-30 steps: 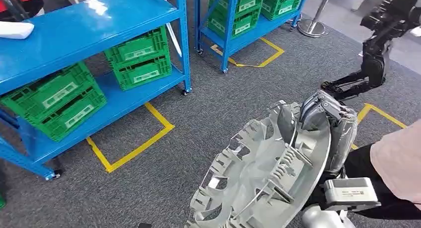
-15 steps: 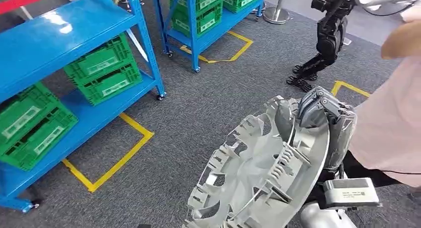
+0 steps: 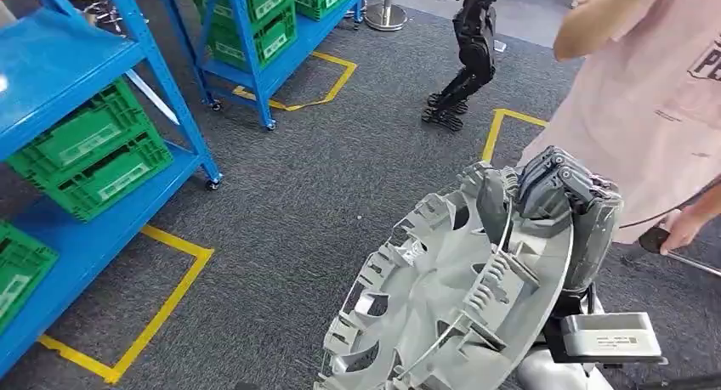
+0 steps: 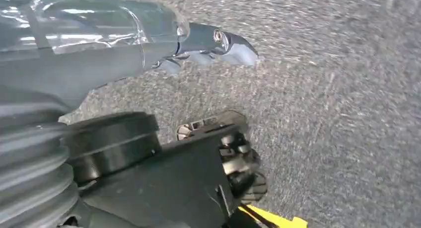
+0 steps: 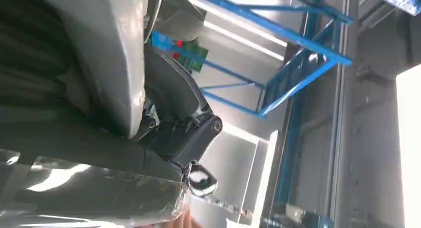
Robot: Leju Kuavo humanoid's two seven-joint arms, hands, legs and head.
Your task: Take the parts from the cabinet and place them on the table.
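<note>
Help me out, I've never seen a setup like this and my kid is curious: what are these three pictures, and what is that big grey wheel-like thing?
It is a two-legged humanoid robot with a camera on its head and one at each wrist. The wide picture is the head view, looking down and forward. The right hand grips the rim of a large grey round part with ribs and cut-outs, held tilted in front of the body. On the grey carpet stand blue shelves holding green crates, with yellow tape marking squares on the floor. A person in a pink shirt stands close on the right, and another dark robot stands further back. The left wrist view looks down at carpet past the hanging left hand; I can't tell how its fingers lie. The right wrist view, turned sideways, shows the right hand's fingers against the part.
</note>
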